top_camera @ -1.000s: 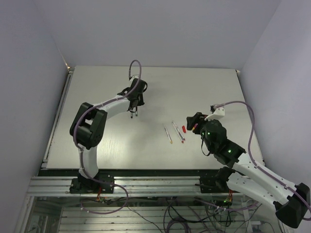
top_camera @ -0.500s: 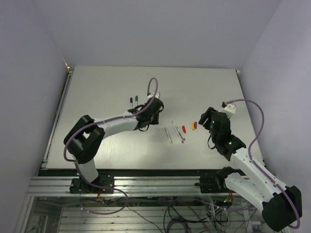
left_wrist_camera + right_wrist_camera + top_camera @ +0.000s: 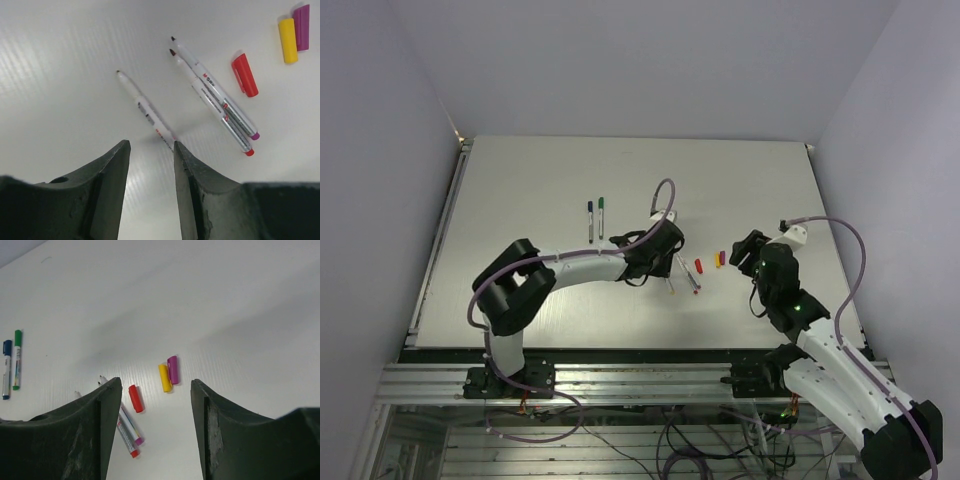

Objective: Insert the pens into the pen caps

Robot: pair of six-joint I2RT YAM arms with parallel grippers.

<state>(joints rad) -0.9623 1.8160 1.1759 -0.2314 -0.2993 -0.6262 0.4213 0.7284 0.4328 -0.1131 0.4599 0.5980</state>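
Left end effector (image 3: 150, 148) near pens (image 3: 210, 82), barrel print perhaps "M&G"

2 capped pens (image 3: 17, 359), 3 uncapped pens (image 3: 147, 112), 3 loose caps (image 3: 244, 75).

Left gripper (image 3: 151, 145), jaws apart, at the end of one pen (image 3: 145, 107)
Two pens (image 3: 212, 86) lie to its right, then red cap (image 3: 245, 75), yellow cap (image 3: 288, 40), magenta cap (image 3: 301, 27).

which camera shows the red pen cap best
The left wrist view: the red cap lies large, sharp and unobstructed beside two uncapped pens. The right wrist view shows it smaller and farther off; the top view gives only a tiny red speck.
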